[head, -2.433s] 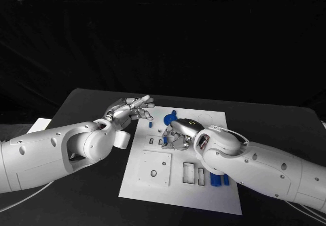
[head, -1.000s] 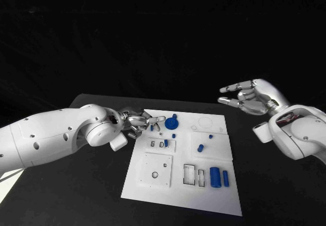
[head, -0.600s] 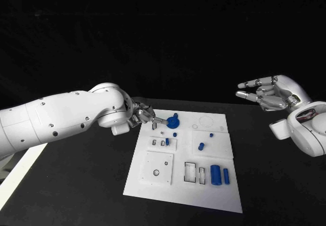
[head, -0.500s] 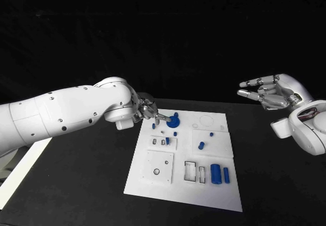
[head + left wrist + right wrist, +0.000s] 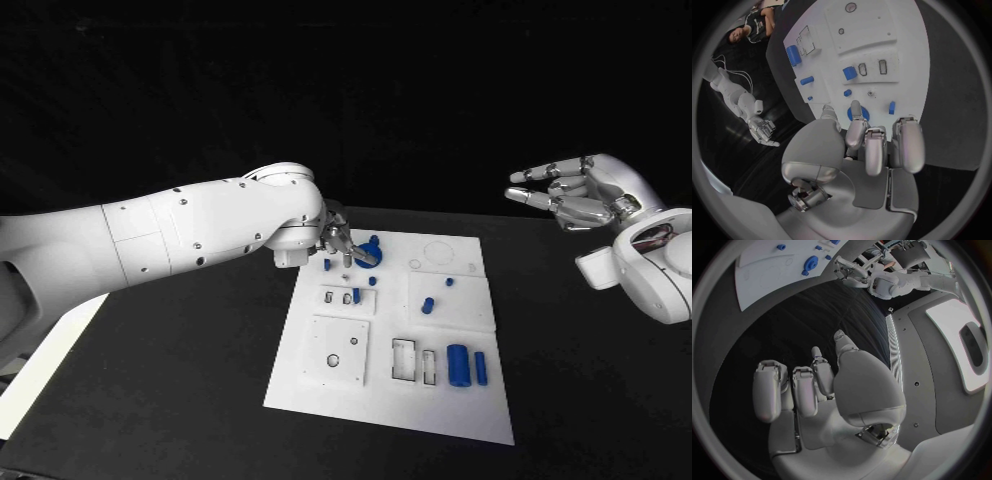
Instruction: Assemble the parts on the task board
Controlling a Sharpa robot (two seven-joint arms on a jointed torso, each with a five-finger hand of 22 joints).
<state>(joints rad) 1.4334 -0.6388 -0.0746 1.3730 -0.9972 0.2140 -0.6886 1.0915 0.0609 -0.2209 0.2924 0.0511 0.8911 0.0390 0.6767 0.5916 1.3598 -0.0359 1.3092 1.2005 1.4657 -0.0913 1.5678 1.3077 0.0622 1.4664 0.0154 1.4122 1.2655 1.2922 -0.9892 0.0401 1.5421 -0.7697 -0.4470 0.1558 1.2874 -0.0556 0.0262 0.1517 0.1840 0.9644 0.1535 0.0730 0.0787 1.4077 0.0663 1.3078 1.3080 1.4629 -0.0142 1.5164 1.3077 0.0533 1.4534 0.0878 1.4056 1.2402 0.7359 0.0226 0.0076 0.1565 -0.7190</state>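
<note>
Head view: task board (image 5: 389, 400) is lying mid-table, blue parts (image 5: 459, 366) sitting on it. The left hand (image 5: 338, 245) is hovering at the board's far left corner beside a round blue part (image 5: 368, 259); whether it holds anything, I cannot tell. The right hand (image 5: 577, 195) is hanging raised, well apart, fingers spread and empty.

Left wrist view: fingers (image 5: 907, 145) are pointing toward the board (image 5: 879, 20), above the round part (image 5: 862, 115).

Right wrist view: the empty right hand (image 5: 817, 385) is hanging over dark table.

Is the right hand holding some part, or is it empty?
Empty. The right hand hangs raised beside the task board, fingers apart, nothing between them; its wrist view agrees.
</note>
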